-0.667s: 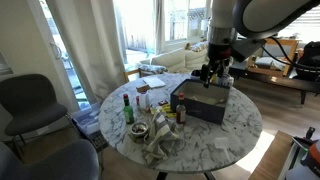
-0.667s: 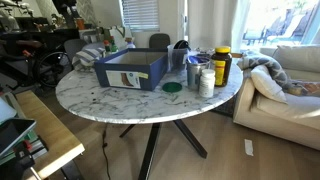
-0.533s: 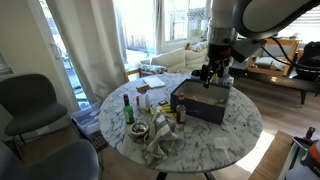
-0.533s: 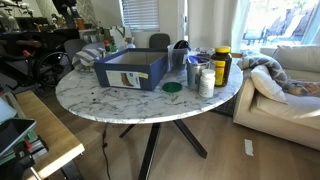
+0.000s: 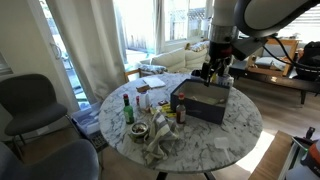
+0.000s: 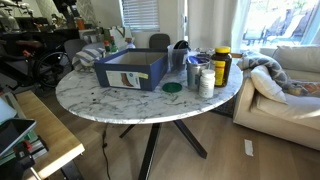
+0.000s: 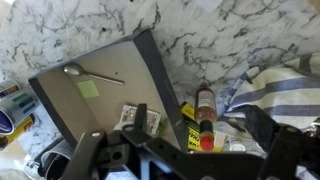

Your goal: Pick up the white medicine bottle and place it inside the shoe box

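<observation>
The dark shoe box [image 5: 205, 104] lies on the round marble table and also shows in the other exterior view [image 6: 133, 70]. The wrist view looks into it [image 7: 70, 100]; a spoon [image 7: 85, 72], a yellow note and a small packet lie inside. The white medicine bottle [image 6: 206, 82] stands upright on the table outside the box, by one short end, among other jars. My gripper [image 5: 210, 76] hangs open and empty above the box's far edge. In the wrist view its fingers [image 7: 197, 120] spread over the box wall and a standing red-capped bottle [image 7: 203, 112].
A tall green bottle [image 5: 127, 108] and small jars stand near the crumpled cloth [image 5: 160, 145]. A yellow-lidded jar [image 6: 221, 65], a glass and a green lid [image 6: 172, 88] crowd the white bottle. A striped cloth [image 7: 275, 85] lies beside the box.
</observation>
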Motion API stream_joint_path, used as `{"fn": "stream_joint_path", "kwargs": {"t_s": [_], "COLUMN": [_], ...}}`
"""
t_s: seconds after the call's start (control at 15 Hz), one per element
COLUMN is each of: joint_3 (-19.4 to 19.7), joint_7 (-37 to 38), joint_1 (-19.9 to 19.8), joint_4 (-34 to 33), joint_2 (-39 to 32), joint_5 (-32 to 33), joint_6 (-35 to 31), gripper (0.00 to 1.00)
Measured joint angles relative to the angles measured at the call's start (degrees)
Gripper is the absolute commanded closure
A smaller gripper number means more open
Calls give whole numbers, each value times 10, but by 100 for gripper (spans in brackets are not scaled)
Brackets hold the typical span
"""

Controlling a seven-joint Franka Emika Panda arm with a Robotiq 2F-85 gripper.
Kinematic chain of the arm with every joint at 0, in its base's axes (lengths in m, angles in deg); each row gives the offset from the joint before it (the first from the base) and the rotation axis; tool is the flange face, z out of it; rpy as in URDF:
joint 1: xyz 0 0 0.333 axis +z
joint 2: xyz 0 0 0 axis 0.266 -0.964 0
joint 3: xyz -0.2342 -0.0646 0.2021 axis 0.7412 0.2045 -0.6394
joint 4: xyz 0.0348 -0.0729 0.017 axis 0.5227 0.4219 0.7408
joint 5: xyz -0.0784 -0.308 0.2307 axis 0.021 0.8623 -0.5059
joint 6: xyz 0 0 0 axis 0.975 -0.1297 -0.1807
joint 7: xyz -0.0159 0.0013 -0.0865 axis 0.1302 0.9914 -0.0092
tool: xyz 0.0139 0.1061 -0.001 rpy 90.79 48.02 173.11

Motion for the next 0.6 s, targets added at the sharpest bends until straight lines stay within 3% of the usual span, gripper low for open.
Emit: {"fn": "stream_joint_path", "kwargs": {"t_s": [0.33,0.6], "joint_3": [83,81], "joint_7": [-9,-12], "joint_1": [-7,-8], "joint_4": [48,46], "joint_2": [103,112], "joint_5": [-5,-5], "joint_6": [-28,-26], "gripper": [0,0]}}
